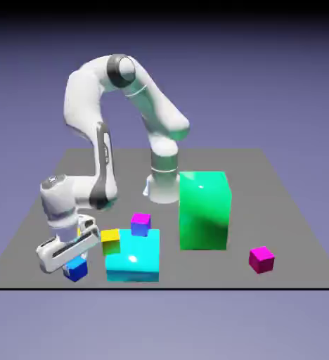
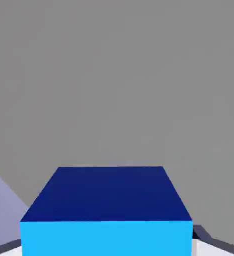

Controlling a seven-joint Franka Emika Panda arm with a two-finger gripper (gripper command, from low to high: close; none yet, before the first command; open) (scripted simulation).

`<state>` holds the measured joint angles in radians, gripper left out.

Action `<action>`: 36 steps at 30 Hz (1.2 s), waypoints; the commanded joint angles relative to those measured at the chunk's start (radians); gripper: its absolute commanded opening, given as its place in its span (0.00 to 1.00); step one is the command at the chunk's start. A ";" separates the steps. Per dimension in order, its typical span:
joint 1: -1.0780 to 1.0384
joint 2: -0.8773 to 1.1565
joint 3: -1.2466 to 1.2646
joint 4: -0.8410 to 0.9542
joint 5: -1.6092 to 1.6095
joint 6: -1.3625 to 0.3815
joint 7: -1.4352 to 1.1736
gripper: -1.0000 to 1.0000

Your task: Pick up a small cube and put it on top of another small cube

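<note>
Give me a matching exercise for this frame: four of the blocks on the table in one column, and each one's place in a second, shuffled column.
Things:
1. tiny blue cube
2. yellow cube
3. magenta-topped cube
4. all-magenta cube

Places:
A. alone on the table, toward the exterior view's right of the green block
B. between the tips of the claw, near the front edge
C. on top of the cyan block, at its back edge
D. against the cyan block's back corner on the exterior view's left

Pairs: 1-B, 2-D, 3-C, 4-A
</note>
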<state>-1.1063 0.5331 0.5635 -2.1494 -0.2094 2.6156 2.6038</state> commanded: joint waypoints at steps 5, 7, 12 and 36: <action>0.070 -0.140 -0.051 -0.016 -0.007 -0.035 -0.172 0.00; 0.128 -0.213 -0.082 -0.066 0.044 -0.070 -0.253 0.00; 0.273 -0.394 -0.160 -0.192 0.174 -0.157 -0.454 0.00; 0.627 -0.763 -0.338 -0.518 0.494 -0.273 -0.943 1.00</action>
<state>-0.4795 -0.2294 0.2254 -2.6670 0.2842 2.3426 1.6612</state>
